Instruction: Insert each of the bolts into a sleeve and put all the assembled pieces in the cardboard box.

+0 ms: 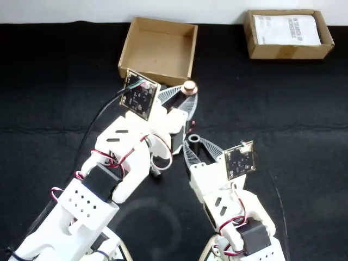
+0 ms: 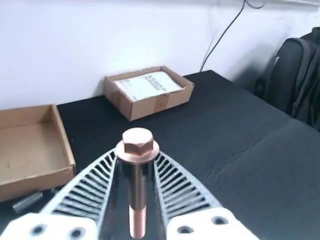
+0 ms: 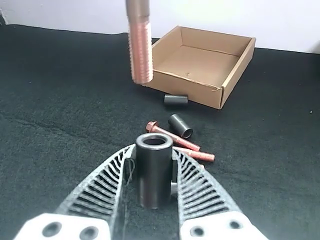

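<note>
My left gripper [image 1: 187, 97] [image 2: 136, 161] is shut on a copper bolt [image 1: 189, 87] [image 2: 137, 172], gripping its shank with the hex head toward the tips. My right gripper [image 1: 194, 143] [image 3: 154, 156] is shut on a dark sleeve [image 1: 193, 139] [image 3: 153, 170], held upright with its bore open at the top. The bolt's threaded end [image 3: 139, 47] hangs above and a little to one side of that sleeve, not touching it. The open cardboard box [image 1: 159, 48] [image 3: 189, 88] [image 2: 35, 175] stands beyond both grippers with nothing in it.
Two loose sleeves [image 3: 175, 99] [image 3: 181, 125] and three loose copper bolts [image 3: 172, 137] [image 3: 196, 154] lie on the black cloth between the held sleeve and the box. A second box holding a printed sheet [image 1: 286, 33] [image 2: 149, 91] stands at the back right.
</note>
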